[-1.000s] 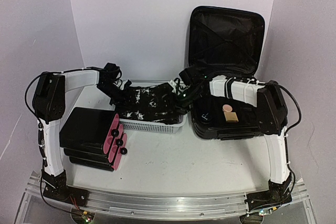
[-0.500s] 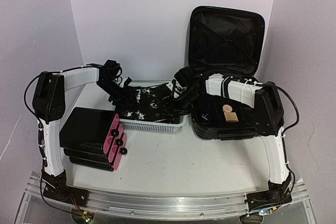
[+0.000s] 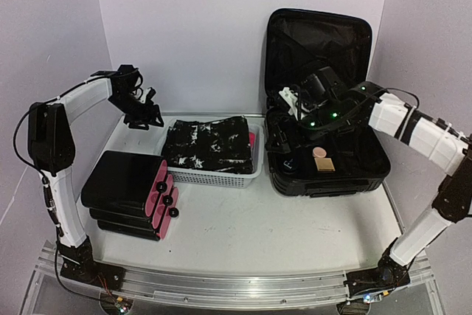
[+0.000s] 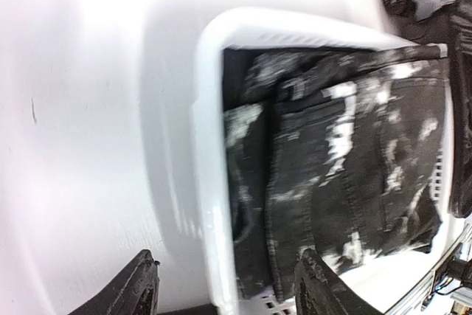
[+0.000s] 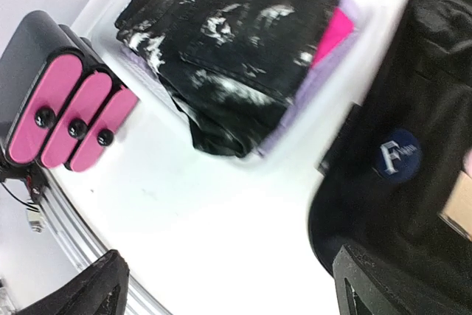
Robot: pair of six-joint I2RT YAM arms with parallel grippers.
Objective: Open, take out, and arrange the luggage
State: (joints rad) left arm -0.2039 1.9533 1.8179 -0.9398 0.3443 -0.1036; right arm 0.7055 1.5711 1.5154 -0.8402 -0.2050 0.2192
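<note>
Black jeans point(image 3: 206, 142) sit in the basket point(image 3: 214, 176), left gripper point(image 4: 228, 285) and right gripper point(image 5: 232, 289) spread empty, next grab probably comes at the basket's rim.

Pretty clearly a robotics lab bench, not anyone's home. Plain pale backdrop panels point(image 3: 192, 35) wrap around the back and both sides of a bare white table point(image 3: 258, 234). Along the bottom edge of the top view there's an aluminium rail point(image 3: 221, 289) with the left arm point(image 3: 51, 175) and right arm point(image 3: 420, 134) bolted onto it. A loose black cable point(image 3: 22, 127) loops off the left arm. The luggage point(image 3: 317, 57) and white basket point(image 3: 214, 176) sit there like test props.
</note>
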